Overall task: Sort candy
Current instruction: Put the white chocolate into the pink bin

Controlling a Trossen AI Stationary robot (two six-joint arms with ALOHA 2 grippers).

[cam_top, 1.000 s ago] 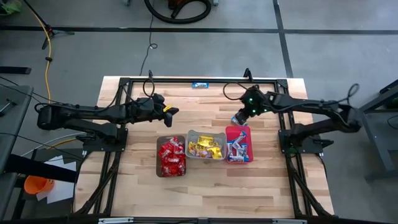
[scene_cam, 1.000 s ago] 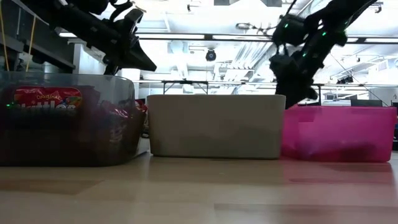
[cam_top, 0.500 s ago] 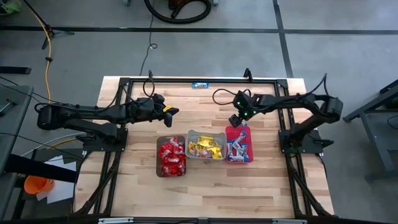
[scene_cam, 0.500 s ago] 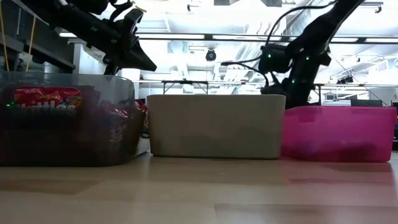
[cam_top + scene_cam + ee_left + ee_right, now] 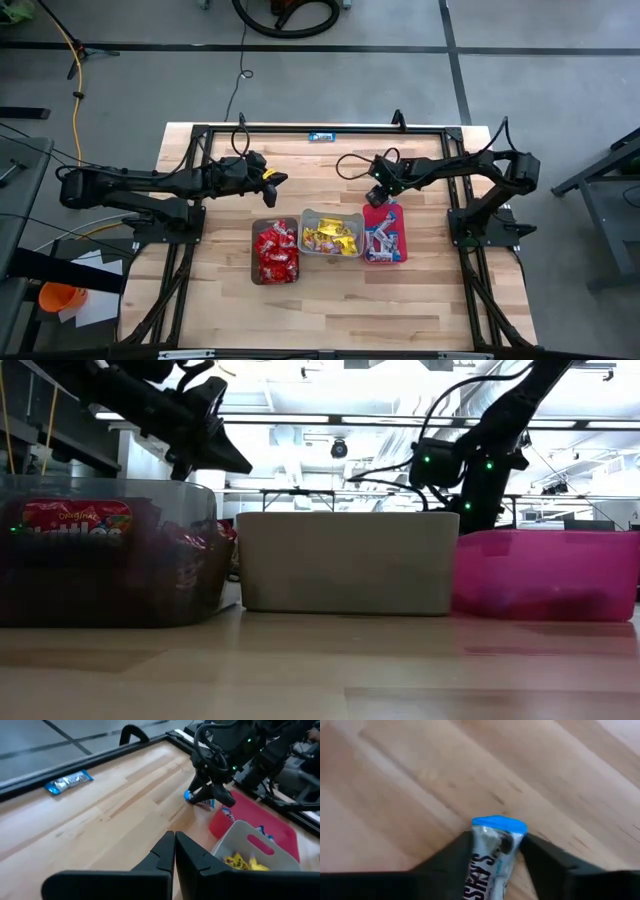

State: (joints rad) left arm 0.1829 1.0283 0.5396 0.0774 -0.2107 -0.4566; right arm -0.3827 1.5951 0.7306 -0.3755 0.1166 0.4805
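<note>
A blue-and-white candy bar [image 5: 492, 851] lies between the two closing fingers of my right end effector [image 5: 381, 193], on the tabletop [image 5: 320, 165] beside the pink bin [image 5: 383, 234]. Another bar [image 5: 321, 137] lies at the far edge. My left end effector [image 5: 272, 178] hangs closed and empty.

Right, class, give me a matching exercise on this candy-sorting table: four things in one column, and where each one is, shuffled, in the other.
Things
1. red packets
2. yellow packets
3. blue-and-white bar
4. stray blue bar

Places
A. between the right gripper fingers
B. in the grey bin
C. lying alone at the table's far edge
D. in the brown bin

Pairs: 1-D, 2-B, 3-A, 4-C
</note>
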